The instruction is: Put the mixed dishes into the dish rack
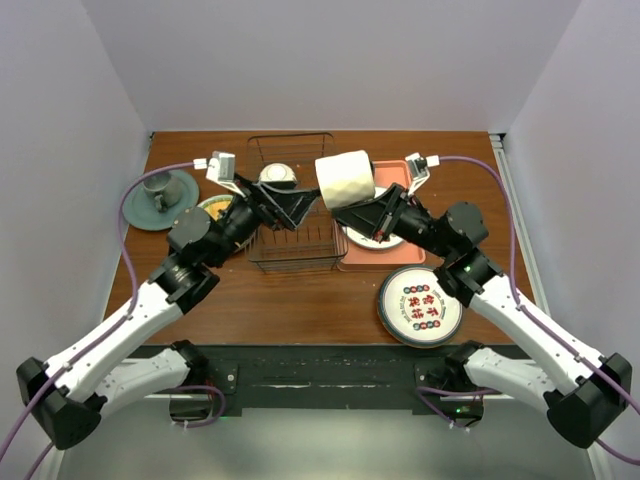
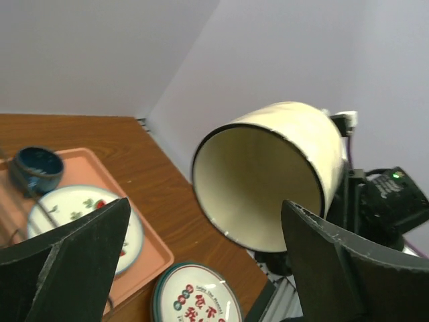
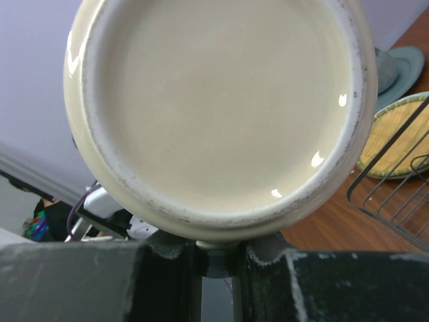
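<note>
1. Nearest the arm bases, a dark teal-rimmed plate (image 1: pixel 420 305) lies flat on the table (image 1: pixel 300 300), not yet loaded.
2. The right gripper (image 3: pixel 218 258) is clamped on the cream mug (image 1: pixel 347 178), holding it aloft on its side just right of the dish rack (image 1: pixel 290 250). The mug's mouth faces the left gripper (image 1: pixel 298 207), whose fingers are spread wide and hold nothing.
3. That left arm hangs over the rack, so I judge it blocks the mug's way down.
4. The rack's near part looks bare. A cream bowl (image 1: pixel 278 176) appears to sit at its far end.
5. The yellow textured plate (image 3: pixel 392 137) waits left of the rack.
6. The pink tray (image 2: pixel 151 251) carries a strawberry plate (image 2: pixel 80 211) and a small dark blue bowl (image 2: pixel 35 168). Far left is a grey-green cup with saucer (image 1: pixel 160 198).
</note>
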Tool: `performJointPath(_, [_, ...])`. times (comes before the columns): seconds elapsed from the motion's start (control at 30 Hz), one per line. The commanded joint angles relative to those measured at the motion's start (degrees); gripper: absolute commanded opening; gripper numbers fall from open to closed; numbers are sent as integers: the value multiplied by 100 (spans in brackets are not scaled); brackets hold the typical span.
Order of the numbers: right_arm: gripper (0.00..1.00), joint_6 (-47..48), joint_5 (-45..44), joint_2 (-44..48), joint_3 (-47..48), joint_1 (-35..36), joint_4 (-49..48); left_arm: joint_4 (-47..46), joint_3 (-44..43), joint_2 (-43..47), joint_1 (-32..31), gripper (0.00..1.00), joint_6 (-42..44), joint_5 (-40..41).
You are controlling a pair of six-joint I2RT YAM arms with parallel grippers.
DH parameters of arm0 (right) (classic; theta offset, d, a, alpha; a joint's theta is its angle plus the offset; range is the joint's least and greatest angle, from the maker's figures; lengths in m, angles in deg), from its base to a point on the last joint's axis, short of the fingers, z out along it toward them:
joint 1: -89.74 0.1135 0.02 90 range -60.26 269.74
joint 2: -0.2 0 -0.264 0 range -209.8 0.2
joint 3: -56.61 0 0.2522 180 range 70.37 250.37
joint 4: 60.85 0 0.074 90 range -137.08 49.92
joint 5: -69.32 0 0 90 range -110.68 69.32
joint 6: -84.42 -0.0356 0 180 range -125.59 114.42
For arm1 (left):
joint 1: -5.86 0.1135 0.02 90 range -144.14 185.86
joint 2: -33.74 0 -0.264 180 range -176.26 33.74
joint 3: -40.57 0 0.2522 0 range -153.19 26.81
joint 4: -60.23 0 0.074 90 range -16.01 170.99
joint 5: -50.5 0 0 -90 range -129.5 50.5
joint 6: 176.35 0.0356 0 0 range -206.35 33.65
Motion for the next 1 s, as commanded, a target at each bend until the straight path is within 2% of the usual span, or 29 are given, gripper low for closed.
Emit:
performJointPath(0.0, [0, 636, -596, -94, 781, -7, 537, 2226, -337, 456, -7, 100, 239, 1557])
performJointPath(0.07, [0, 908, -868, -278, 905, -7, 671, 2890, -399, 527, 2, 100, 247, 2301])
performJointPath(0.17, [0, 1426, -1106, -586, 1300, -7, 1119, 3893, -425, 580, 2, 100, 300, 3006])
performJointPath(0.3, [0, 1928, -1431, -1550, 1975, 46, 1471, 4755, -417, 615, 2, 100, 397, 3466])
performJointPath(0.6, [0, 2807, -2538, -3547, 3416, 266, 1726, 5134, -540, 616, -7, 100, 704, 3748])
performJointPath(0.77, [0, 3308, -3627, -4916, 4525, 397, 2113, 5205, -584, 484, -7, 100, 1003, 3704])
performJointPath(0.97, [0, 3598, -4498, -5797, 5614, 433, 2316, 5117, -505, 457, 2, 100, 1056, 3581])
